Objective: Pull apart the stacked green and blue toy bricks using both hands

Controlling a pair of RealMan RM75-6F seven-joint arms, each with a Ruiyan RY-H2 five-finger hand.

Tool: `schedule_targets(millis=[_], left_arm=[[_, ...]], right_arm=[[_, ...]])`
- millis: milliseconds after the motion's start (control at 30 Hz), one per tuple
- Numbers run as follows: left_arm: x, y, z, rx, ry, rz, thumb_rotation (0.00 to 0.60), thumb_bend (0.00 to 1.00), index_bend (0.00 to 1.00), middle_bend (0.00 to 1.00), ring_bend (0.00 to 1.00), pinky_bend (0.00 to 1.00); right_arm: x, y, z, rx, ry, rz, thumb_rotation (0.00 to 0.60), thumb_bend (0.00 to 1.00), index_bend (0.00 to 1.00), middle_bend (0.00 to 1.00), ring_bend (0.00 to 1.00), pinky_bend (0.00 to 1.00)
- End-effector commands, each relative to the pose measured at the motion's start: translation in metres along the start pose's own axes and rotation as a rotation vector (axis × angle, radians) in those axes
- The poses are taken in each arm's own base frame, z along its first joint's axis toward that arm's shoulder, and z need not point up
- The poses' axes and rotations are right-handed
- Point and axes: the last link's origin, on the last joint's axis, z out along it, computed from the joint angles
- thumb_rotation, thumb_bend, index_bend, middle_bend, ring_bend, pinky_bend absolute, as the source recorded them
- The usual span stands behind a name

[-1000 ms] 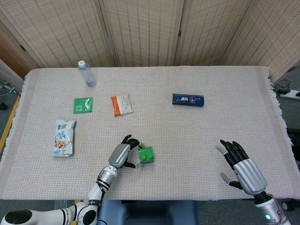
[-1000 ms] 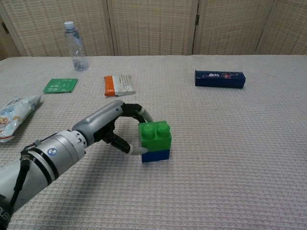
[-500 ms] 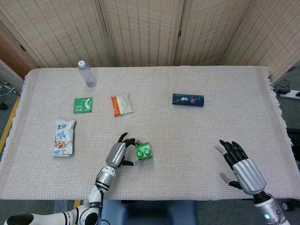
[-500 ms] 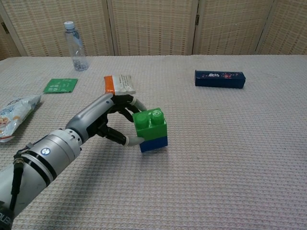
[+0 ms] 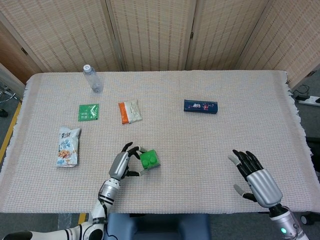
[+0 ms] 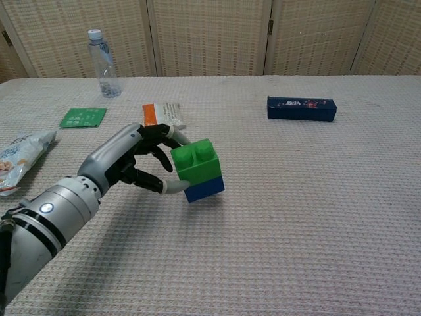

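So our left hand (image 6: 135, 164) has the brick stack pinched between thumb and fingers, and the big change from a second ago is that the stack is off the worktop (image 6: 316, 217) now. Back then it was sitting flat on the cloth with the hand just closing round it; half a second ago it was tipping up, and now it's lifted clear and tilted, with its shadow underneath in the chest view. It has also slid a bit left, toward the robot's side of the orange snack packet (image 6: 163, 114).

The green brick (image 6: 194, 161) is still pressed onto the blue brick (image 6: 204, 187), green on top, no gap between them that we can see. So nothing's pulled apart yet, we've only done the pickup.

Our right hand (image 5: 256, 178) is well away to the right of the stack, down near the front edge of the worktop, fingers spread and holding nothing. It has hardly budged over the last second. Since the job needs both hands, we reckon the next bit is bringing that one over to grab the free brick, probably the blue one, as the left fingers seem mostly on the green.

Further out from the stack: water bottle (image 5: 92, 78), green sachet (image 5: 88, 112), snack bag (image 5: 67, 146) and dark blue box (image 5: 200, 106), all untouched.
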Motion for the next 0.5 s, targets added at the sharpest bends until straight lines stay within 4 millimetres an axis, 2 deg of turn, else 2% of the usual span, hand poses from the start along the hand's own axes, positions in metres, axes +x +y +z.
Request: schedule_targets(millis=[33,300,500], left_arm=[[0.004,0.002,-0.002,-0.007,0.005,-0.007,0.600,0.46,0.83,0.93,0.49,0.11],[0.025,0.016,-0.016,-0.038,-0.005,-0.058,0.600,0.46,0.83,0.93,0.49,0.10],[0.049,0.028,-0.036,-0.065,-0.007,-0.106,0.600,0.46,0.83,0.93,0.49,0.10]], right_arm=[[0.000,0.001,0.001,-0.002,-0.001,-0.005,0.600,0.36,0.00,0.00,0.00,0.00],[-0.016,0.007,0.020,-0.001,-0.066,0.007,0.600,0.36,0.00,0.00,0.00,0.00],[-0.031,0.003,0.044,0.087,-0.154,0.197,0.600,0.36,0.00,0.00,0.00,0.00]])
